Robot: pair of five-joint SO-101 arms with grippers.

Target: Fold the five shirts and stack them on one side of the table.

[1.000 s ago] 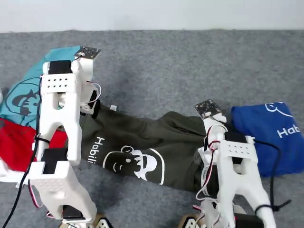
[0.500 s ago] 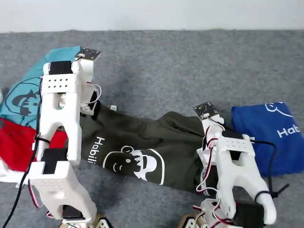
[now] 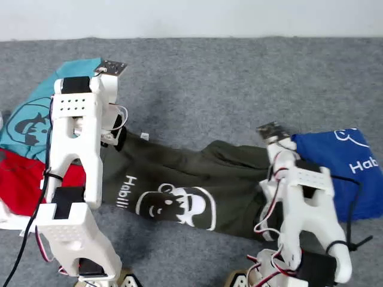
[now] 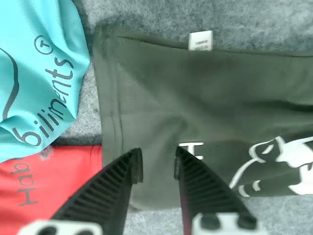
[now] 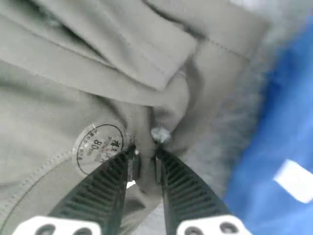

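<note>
Dragging marks the last second: the right claw [image 5: 145, 161], clamped on a bunched fold of the olive-green T-shirt [image 3: 179, 176], has swung toward the blue T-shirt [image 3: 341, 170]. The white cartoon print [image 3: 182, 206] has slid the same way with it, while the edge carrying the small white label [image 4: 201, 40] has stayed put, so the cloth is being drawn out flatter across the grey table [image 3: 239, 78]. The left claw [image 4: 156, 164] has not moved; its jaws stand apart low over the shirt's opposite end, just beside the turquoise T-shirt [image 4: 34, 78] and the red T-shirt [image 4: 49, 181]. Whether its tips press the fabric I cannot tell. For the task this looks like the spreading step. The olive shirt lies stretched between the 2 arms with no fold made yet, and the 3 shirts at the left seem to be waiting their turn. The blue one already looks folded, and further pulling could bring olive cloth over it.
</note>
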